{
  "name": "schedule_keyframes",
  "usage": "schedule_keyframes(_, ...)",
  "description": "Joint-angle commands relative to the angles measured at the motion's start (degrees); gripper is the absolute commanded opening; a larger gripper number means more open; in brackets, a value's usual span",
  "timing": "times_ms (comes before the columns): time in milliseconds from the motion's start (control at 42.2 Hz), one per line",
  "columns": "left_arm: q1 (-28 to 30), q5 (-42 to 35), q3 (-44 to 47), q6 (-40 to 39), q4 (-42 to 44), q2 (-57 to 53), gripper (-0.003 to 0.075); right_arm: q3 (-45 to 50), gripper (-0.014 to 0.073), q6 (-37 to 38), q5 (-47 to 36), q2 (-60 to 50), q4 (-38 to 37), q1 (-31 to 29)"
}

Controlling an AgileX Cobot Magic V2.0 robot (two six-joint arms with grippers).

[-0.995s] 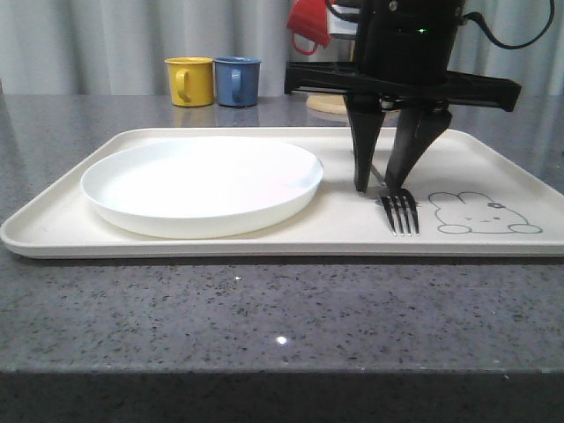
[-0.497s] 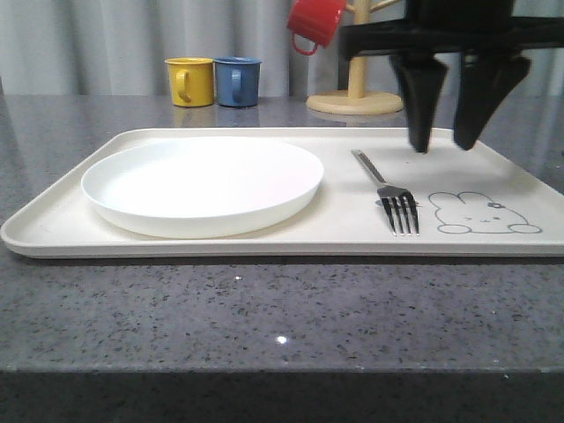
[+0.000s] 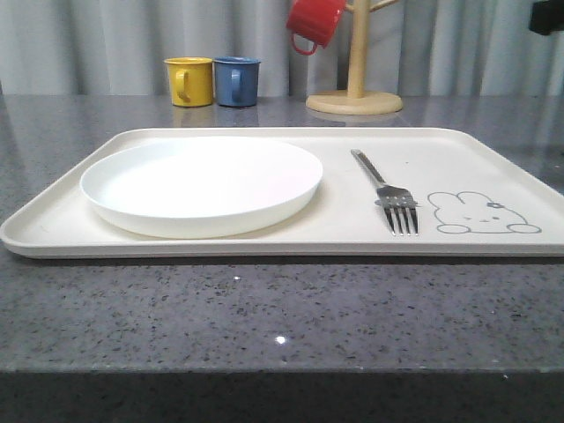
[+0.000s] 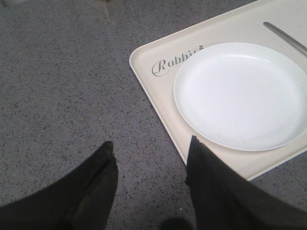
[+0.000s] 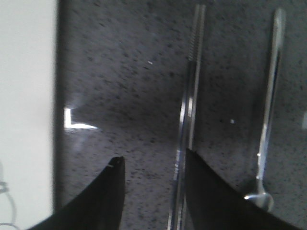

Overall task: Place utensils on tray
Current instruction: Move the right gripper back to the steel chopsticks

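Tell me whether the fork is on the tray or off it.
On it: the fork lies flat on the tray, between the white plate and the rabbit drawing.

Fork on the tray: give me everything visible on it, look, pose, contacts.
The fork is slim, shiny silver metal with four tines. It lies flat on the cream tray, handle angled toward the far side, tines toward the near rim. It sits between the round white plate and the grey rabbit drawing, touching neither. Nothing grips it. Part of its handle also shows in the left wrist view.
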Motion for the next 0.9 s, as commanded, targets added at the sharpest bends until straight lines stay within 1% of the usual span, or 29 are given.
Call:
schedule_keyframes(0,-0.39,-4.11,-1.38,-0.51,-0.17,-0.34,0.0333,0.89,0.0331,-3.59,4.80,-2.49,0.55,-3.76)
schedule_keyframes(166,-0.39,-4.11,-1.38,-0.51,-0.17,-0.34,0.0333,3.64,0.0331,-6.84,1.37,-2.29,4.25,-7.50)
schedule_keyframes(261,-0.39,-4.11,-1.38,-0.51,-0.17,-0.34,0.0333,4.25,0.0331,-8.43,-0.63,-2.30,5.43,-7.70)
schedule_keyframes(497,-0.39,-4.11,-1.38,-0.51,-0.17,-0.34,0.0333,4.25,0.0331,-8.70,-4.00,-1.94,6.30,-7.53)
schedule_keyframes(663,-0.39,-4.11,-1.38,-0.51,-0.17,-0.34,0.0333,4.25,0.0331,-8.94,-4.39,-0.24,6.61,-7.53)
schedule_keyframes(876,-0.39,-4.11,-1.38,-0.51,-0.17,-0.34,0.0333,4.25,0.0329,-9.50,-2.96,2.08,7.50,-7.46)
